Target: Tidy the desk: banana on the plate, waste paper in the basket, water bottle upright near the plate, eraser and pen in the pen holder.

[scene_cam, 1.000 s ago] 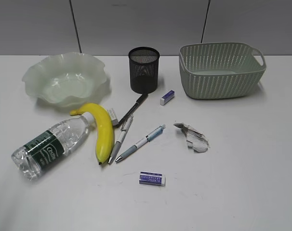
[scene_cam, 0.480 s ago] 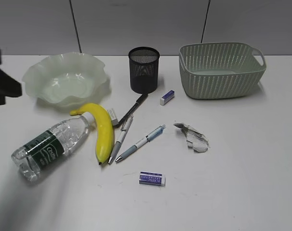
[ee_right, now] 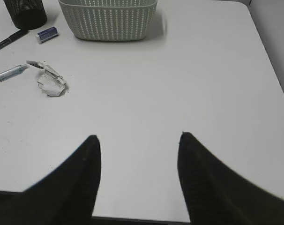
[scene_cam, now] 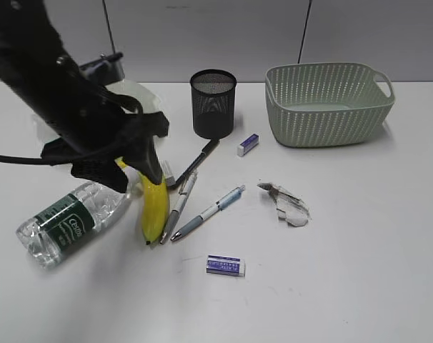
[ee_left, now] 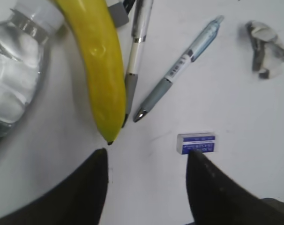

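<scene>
Banana [scene_cam: 154,202] lies on the white table [scene_cam: 359,250], its far end hidden behind my left arm, with the fallen water bottle [scene_cam: 68,220] touching it on the left and two pens [scene_cam: 202,211] just beside it on the right. My left claw [ee_left: 146,161] hangs above its near tip, jaws spread and holding nothing. Farther right lie an eraser [scene_cam: 226,266] and crumpled paper [scene_cam: 286,203], while my right claw [ee_right: 138,145] hovers released over bare table, far from the basket [ee_right: 108,18].
</scene>
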{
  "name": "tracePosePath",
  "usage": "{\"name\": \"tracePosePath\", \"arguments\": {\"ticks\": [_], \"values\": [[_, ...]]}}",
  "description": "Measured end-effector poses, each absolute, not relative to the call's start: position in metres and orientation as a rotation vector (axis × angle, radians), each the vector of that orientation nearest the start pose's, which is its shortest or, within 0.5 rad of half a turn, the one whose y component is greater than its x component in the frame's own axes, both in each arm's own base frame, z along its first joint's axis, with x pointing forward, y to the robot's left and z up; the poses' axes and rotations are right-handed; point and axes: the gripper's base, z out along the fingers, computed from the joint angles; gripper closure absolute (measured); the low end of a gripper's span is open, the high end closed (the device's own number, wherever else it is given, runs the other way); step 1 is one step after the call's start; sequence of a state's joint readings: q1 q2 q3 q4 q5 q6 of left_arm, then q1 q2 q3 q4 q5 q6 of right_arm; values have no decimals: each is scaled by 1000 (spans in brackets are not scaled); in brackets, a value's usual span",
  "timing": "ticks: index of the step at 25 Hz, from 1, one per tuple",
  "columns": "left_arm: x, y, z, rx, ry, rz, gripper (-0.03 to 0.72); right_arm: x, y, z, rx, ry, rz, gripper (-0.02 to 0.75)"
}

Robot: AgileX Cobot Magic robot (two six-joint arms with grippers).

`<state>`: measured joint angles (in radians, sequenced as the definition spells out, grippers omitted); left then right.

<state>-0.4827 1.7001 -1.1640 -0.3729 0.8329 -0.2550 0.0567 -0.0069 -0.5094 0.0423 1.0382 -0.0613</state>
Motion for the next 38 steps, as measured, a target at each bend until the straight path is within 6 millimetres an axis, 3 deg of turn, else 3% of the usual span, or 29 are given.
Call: {"name": "tracePosePath", "arguments": {"ticks": [3, 9, 13, 20, 23, 26, 32, 35, 38], "values": [[302, -193, 211, 38, 2983, -461, 233, -6, 3, 282, -120, 2001, 47, 314], [331, -210, 188, 60, 3046, -351, 206, -6, 3, 282, -120, 2001, 47, 314], [341, -212, 173, 57, 3127, -230, 205, -6, 3, 282, -120, 2001, 47, 314], [347, -215, 142, 45, 3185, -180, 207, -6, 3, 282, -120, 2001, 47, 314], [350, -217, 132, 39, 3180, -183, 264, -6, 3, 282, -120, 2001, 47, 314], [350, -217, 131, 38, 3181, -183, 383, -6, 3, 282, -120, 2001, 47, 314], [350, -219, 135, 47, 3181, -185, 379, -6, 3, 282, -120, 2001, 47, 314], [347, -220, 151, 57, 3168, -204, 379, -6, 3, 282, -120, 2001, 47, 314], [343, -220, 179, 58, 3110, -274, 379, -6, 3, 282, -120, 2001, 47, 314]]}}
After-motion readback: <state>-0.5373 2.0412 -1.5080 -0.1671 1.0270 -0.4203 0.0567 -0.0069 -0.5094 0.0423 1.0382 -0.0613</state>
